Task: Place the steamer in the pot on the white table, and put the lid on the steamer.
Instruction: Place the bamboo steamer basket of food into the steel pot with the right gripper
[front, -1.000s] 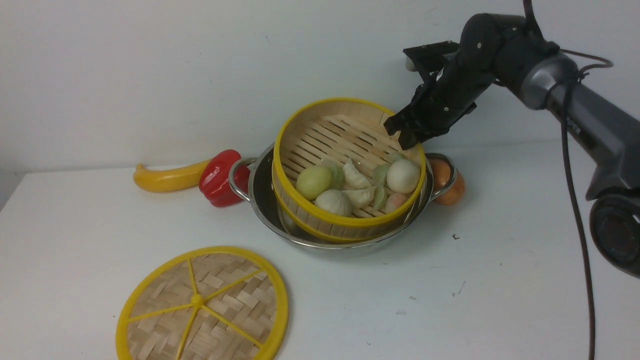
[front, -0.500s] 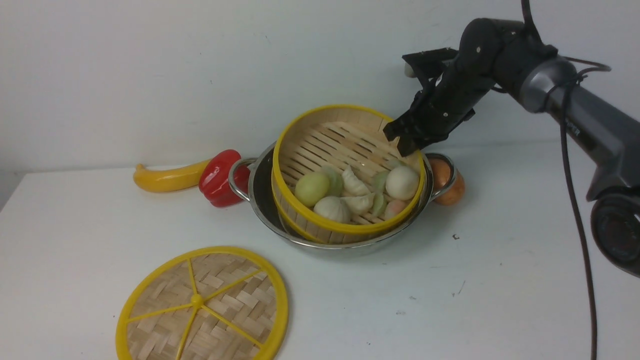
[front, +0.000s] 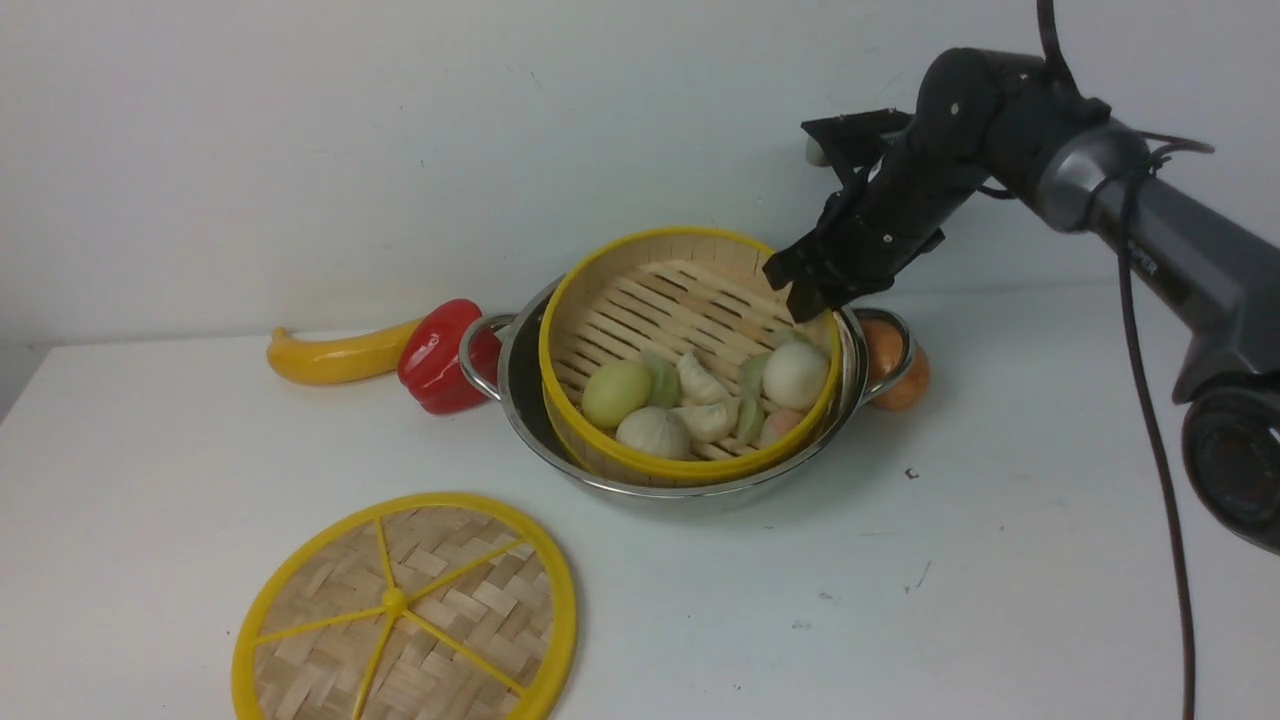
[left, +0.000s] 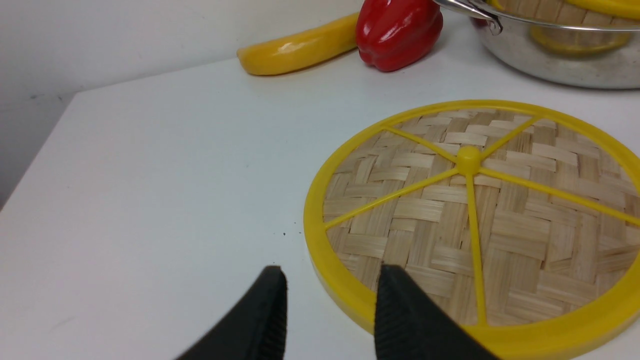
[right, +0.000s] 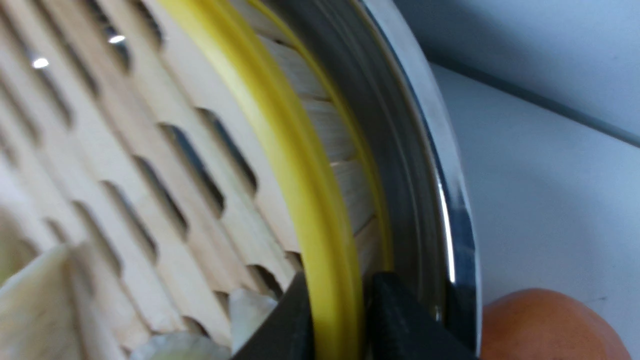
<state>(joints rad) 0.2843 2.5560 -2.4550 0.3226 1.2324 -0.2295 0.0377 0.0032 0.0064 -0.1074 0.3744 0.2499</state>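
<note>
Steamer (front: 660, 310) has dropped lower into the pot (front: 520, 390) than half a second ago. Its tilt is flatter and the near rim is now down inside the steel wall. It is not level yet: the far-right edge sits higher than the near-left, so the open top faces up and leans toward the near side. It is round, so no long axis. The floor slats run roughly left to right on a slight slant. Dumplings and buns (front: 700, 400) are bunched at the low near side.

Right gripper (front: 805, 290) is opening to let go of the steamer's far-right yellow rim. In the right wrist view (right: 335, 300) one finger is inside the basket and the other is outside, between the bamboo wall and the pot wall.

Pot stands upright on the white table (front: 1000, 520), far-centre, with loop handles left and right. An orange round item (front: 900, 375) is touching or just beside the right handle. A red pepper (front: 440, 355) is against the left handle, and a yellow squash (front: 335, 355) is just left of the pepper, lying left-right.

Lid (front: 405, 610) lies flat near-left, knob up, well apart from the pot. Left gripper (left: 330, 300) hovers well above the table, short of the lid, with its fingers spread and nothing between them. One finger (left: 400, 310) overlaps the yellow rim in the left wrist view, but does not touch it.
</note>
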